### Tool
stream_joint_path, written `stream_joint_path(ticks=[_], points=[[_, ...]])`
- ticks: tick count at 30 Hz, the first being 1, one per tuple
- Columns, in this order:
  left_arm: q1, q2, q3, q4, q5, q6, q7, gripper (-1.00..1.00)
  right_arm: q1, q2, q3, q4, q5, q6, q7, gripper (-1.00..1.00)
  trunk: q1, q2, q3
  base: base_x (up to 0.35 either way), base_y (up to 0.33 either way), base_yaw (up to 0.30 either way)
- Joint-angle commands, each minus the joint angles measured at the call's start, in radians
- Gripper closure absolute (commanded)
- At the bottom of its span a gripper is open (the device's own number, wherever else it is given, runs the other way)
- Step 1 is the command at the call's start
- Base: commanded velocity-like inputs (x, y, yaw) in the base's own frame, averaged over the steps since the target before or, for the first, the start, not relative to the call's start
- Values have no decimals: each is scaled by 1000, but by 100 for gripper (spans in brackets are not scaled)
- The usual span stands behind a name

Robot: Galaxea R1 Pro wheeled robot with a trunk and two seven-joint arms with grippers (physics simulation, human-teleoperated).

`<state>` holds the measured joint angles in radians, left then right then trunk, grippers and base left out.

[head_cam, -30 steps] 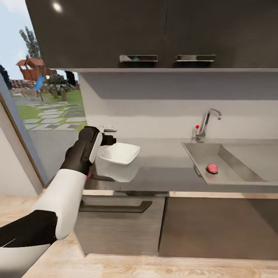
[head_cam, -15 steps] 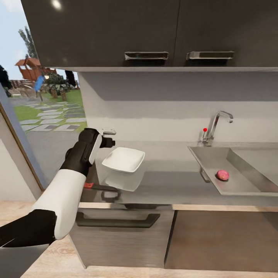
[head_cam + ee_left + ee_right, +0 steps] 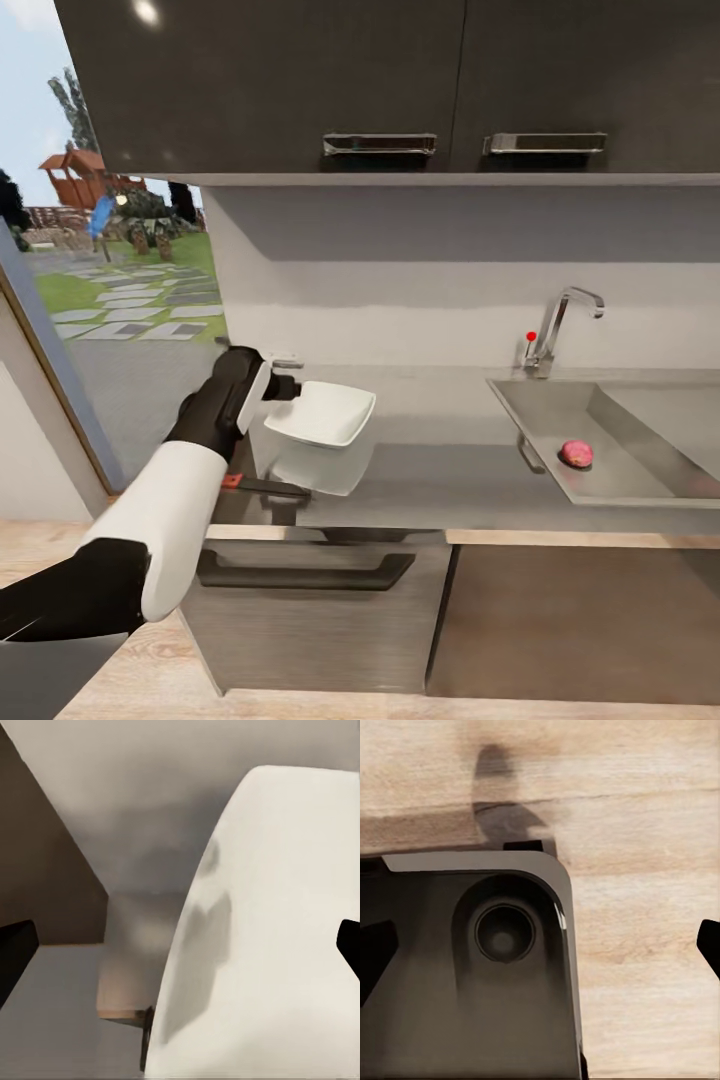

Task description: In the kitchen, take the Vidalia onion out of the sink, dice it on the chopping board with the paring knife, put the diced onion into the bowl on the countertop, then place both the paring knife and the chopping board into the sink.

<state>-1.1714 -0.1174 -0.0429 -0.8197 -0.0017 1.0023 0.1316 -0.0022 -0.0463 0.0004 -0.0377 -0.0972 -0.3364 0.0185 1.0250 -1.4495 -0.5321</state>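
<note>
The white squarish bowl (image 3: 325, 412) rests on the dark glossy countertop (image 3: 450, 480), mirrored in it. My left gripper (image 3: 289, 375) is at the bowl's left rim, jaws spread wide; in the left wrist view the bowl (image 3: 277, 945) looms large just ahead of the gripper (image 3: 180, 952). The paring knife (image 3: 240, 482), red-orange handle and dark blade, lies near the counter's front edge beside my left forearm. A pinkish onion (image 3: 574, 453) sits in the steel sink (image 3: 640, 480). I cannot make out the chopping board. My right gripper (image 3: 540, 949) is open, pointing down.
A faucet (image 3: 558, 325) with a red-tipped lever stands behind the sink. Dark wall cabinets (image 3: 400, 90) hang over the counter. A glass door at left looks onto a garden. In the right wrist view, the robot's dark base (image 3: 472, 975) is seen over wooden floor (image 3: 645, 870).
The head camera moved closer and to the left, shifting the whole picture. My left gripper has dropped a little and moved in to the bowl's left rim.
</note>
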Motion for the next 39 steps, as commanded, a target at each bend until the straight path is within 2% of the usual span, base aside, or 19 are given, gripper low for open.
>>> stream_joint_path(ticks=[1, 19, 38, 39], points=[[-1, 0, -2, 9, 0, 4, 3, -100, 0, 0, 1, 5, -12, -3, 5, -100, 0, -1, -1, 0, 0, 0], [-1, -1, -2, 142, 0, 2, 0, -100, 0, 0, 2, 15, -15, -1, 11, -100, 0, -1, -1, 0, 0, 0], [-1, 1, -2, 176, -1, 1, 0, -100, 0, 2, 2, 15, -15, -1, 11, -100, 0, -1, -1, 0, 0, 0], [-1, 1, -2, 174, -1, 0, 0, 100, 0, 2, 2, 15, -15, -1, 11, -100, 0, -1, -1, 0, 0, 0]])
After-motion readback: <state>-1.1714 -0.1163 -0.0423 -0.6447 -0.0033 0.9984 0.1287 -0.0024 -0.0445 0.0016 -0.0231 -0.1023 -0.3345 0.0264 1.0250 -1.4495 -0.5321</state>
